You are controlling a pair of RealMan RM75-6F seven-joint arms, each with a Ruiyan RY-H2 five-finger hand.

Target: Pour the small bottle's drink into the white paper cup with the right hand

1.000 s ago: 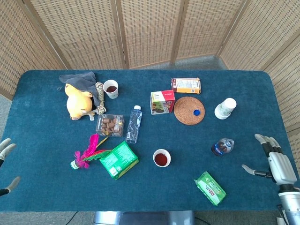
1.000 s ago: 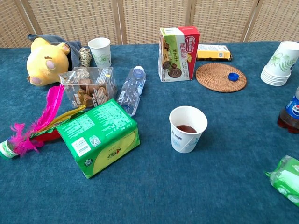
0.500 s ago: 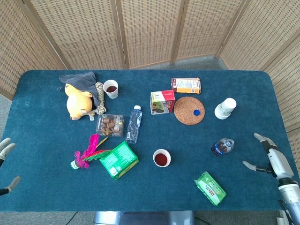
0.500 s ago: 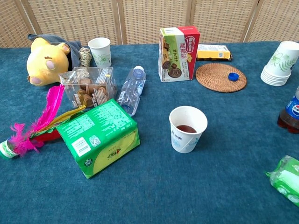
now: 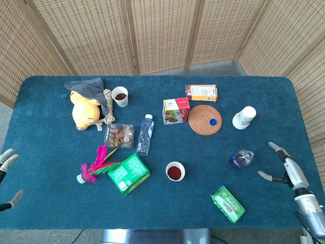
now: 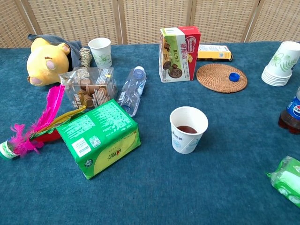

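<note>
The small cola bottle (image 5: 240, 158) stands uncapped at the right of the table, and shows at the right edge of the chest view (image 6: 291, 112). Its blue cap (image 5: 214, 121) lies on the woven coaster (image 5: 202, 122). A white paper cup (image 5: 174, 171) holding dark drink stands left of the bottle, near the middle (image 6: 188, 129). My right hand (image 5: 284, 166) hovers right of the bottle, fingers spread, holding nothing. My left hand (image 5: 7, 178) shows at the left edge of the head view, fingers apart and empty.
A stack of paper cups (image 5: 244, 117) stands behind the bottle. A green packet (image 5: 228, 204) lies in front of it. A green box (image 5: 129, 173), a lying water bottle (image 5: 145, 134), a snack carton (image 5: 175, 110), a second filled cup (image 5: 121, 96) and a plush toy (image 5: 85, 109) lie to the left.
My right hand has moved down and left toward the bottle and turned edge-on. Bottle, cup and left hand have stayed put.
</note>
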